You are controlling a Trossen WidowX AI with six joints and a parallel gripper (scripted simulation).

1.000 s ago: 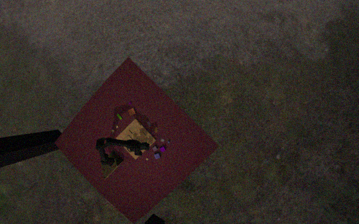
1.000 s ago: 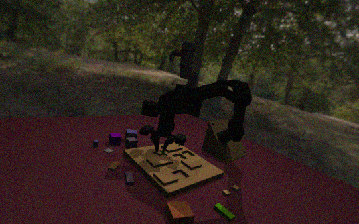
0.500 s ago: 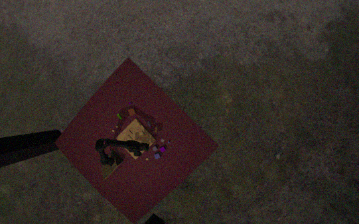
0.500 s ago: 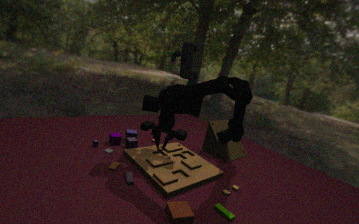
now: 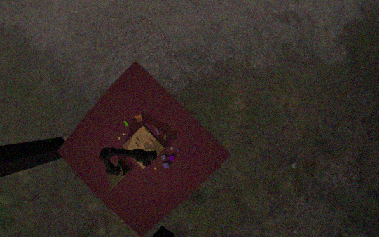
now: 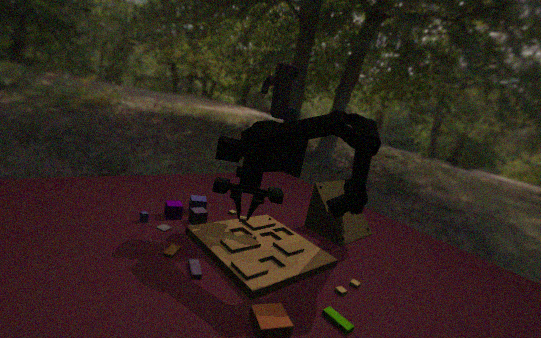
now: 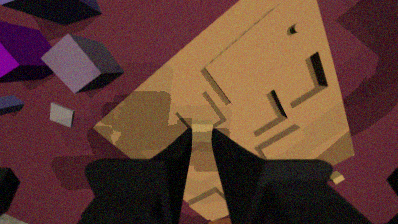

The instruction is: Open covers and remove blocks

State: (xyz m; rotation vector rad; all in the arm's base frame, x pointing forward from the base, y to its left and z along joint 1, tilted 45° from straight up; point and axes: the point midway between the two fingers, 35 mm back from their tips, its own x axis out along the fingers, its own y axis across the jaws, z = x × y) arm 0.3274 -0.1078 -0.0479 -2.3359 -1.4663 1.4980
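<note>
Lifting a small block clear
My end effector [image 5: 149, 163] [image 6: 243, 219] [image 7: 201, 132], nearly closed, pinches a tan block [image 7: 202, 128] above the board [image 5: 143, 137] [image 6: 290, 270] [image 7: 250, 55], probably for setting on the table beside the board.
</note>
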